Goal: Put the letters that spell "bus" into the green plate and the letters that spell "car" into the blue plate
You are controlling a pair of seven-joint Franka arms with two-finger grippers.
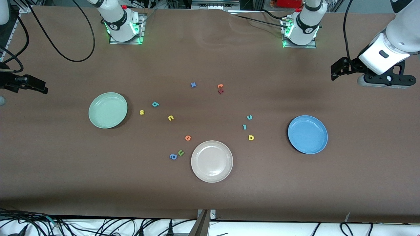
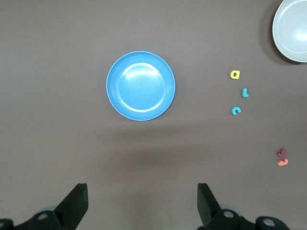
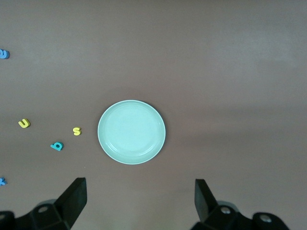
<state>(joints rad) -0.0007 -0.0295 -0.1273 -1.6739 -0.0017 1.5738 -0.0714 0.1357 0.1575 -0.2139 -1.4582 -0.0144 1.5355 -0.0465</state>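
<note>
Both grippers up, fingers spread, holding nothing: left gripper (image 2: 141,206) near blue plate (image 1: 307,134), right gripper (image 3: 139,203) near green plate (image 1: 108,110).

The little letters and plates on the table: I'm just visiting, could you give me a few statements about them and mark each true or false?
1. The green plate has nothing in it. True.
2. The yellow s lies on the table beside the green plate. True.
3. The teal c already sits in the blue plate. False: it lies on the table, apart from that plate.
4. The left gripper holds a letter. False: its fingers are open and hold nothing.
5. The right gripper is open. True.
6. The beige plate holds the green u. False: that letter lies on the table beside it.
</note>
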